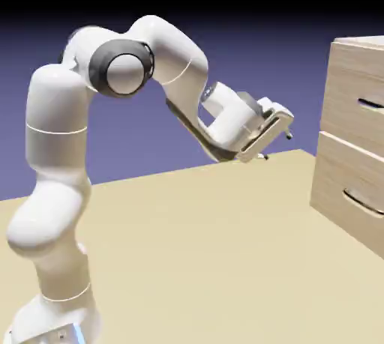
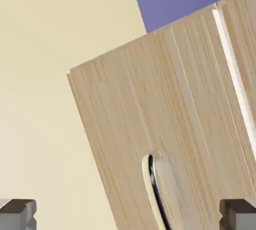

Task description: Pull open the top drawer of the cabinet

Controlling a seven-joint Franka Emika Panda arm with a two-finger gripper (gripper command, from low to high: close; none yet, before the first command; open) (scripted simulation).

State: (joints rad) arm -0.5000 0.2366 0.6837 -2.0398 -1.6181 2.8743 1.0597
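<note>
White arm (image 1: 60, 125) arched high, jaws (image 1: 277, 146) open, angled down toward cabinet (image 1: 351, 125)

The cabinet (image 1: 349, 144), boxy and pale wood-grained, is seen upright at the exterior view's right. Its top drawer (image 1: 356, 95), dark-handled and partly cut off, appears to be closed.

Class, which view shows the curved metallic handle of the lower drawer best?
The hand view: the curved metallic handle appears large there, though the bottom edge cuts it off. The exterior view shows it small, nearer full length.
</note>
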